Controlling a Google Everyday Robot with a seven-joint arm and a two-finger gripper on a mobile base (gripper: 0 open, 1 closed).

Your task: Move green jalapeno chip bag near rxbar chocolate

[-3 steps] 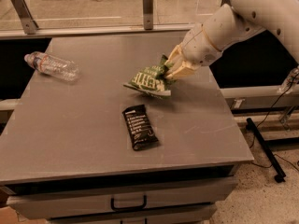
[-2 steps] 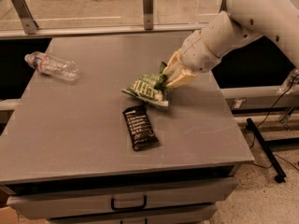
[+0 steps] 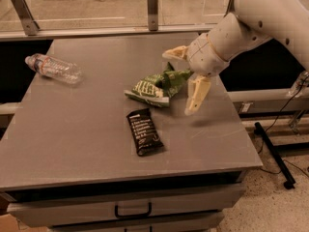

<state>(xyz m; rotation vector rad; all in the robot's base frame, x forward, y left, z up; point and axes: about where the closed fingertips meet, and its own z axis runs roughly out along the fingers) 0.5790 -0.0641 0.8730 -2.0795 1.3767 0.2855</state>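
Observation:
The green jalapeno chip bag [image 3: 157,86] lies crinkled on the grey table [image 3: 87,129], just above and slightly right of the rxbar chocolate [image 3: 144,131], a flat black wrapper with white text. A small gap separates the two. My gripper [image 3: 186,80] is at the bag's right end, open, with one cream finger [image 3: 176,52] above the bag and the other finger [image 3: 196,95] hanging down to its right. The bag rests on the table and is not clamped.
A clear plastic water bottle [image 3: 53,68] lies on its side at the table's far left. A metal rail [image 3: 152,8] runs behind the table. A drawer with a handle [image 3: 133,210] is under the front edge. The floor is to the right.
The gripper opened, letting go. The bag now lies flat on the table beside the bar.

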